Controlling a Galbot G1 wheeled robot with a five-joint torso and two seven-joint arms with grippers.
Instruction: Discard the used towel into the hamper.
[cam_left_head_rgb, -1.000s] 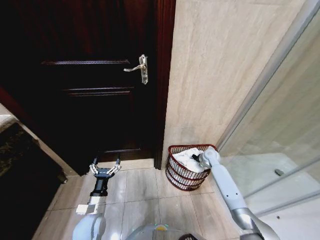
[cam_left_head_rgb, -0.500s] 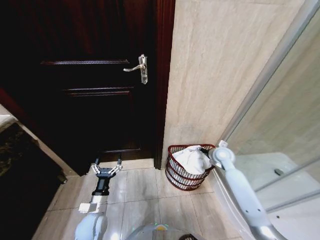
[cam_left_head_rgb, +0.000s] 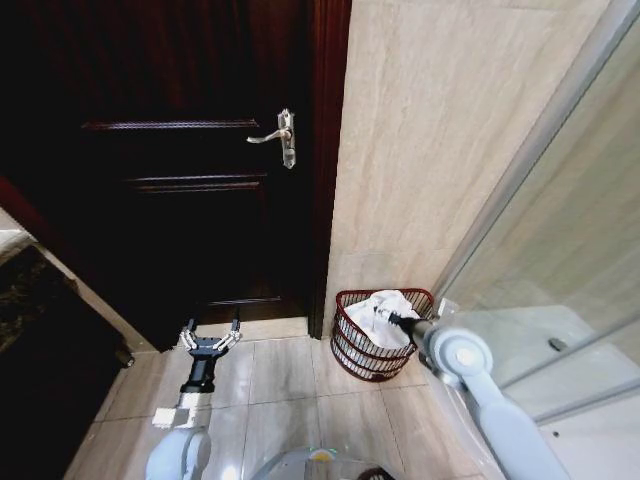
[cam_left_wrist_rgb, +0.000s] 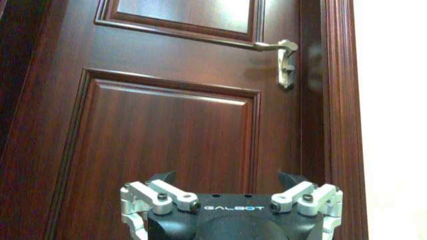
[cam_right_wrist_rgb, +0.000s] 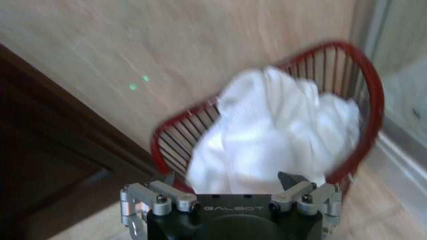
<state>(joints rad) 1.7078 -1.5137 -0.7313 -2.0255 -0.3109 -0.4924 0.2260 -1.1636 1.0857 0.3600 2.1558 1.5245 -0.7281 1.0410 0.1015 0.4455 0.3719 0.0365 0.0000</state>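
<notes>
Towel in the hamper, right gripper clear of it

The right gripper (cam_right_wrist_rgb: 230, 186) hung with its jaws apart and empty just above the hamper (cam_left_head_rgb: 352, 345), where the white towel (cam_left_head_rgb: 381, 314) lay heaped against the wall. The drop looked done; what remained was pulling the arm away. The left gripper (cam_left_head_rgb: 210, 338) hung spread and empty near the door (cam_left_wrist_rgb: 167, 125).

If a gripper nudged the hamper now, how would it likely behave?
The hamper looks light: thin open wire bars, holding only a white towel. It would probably slide on the smooth floor tiles rather than resist. It narrows toward its base, so a push near the rim might tip it.
</notes>
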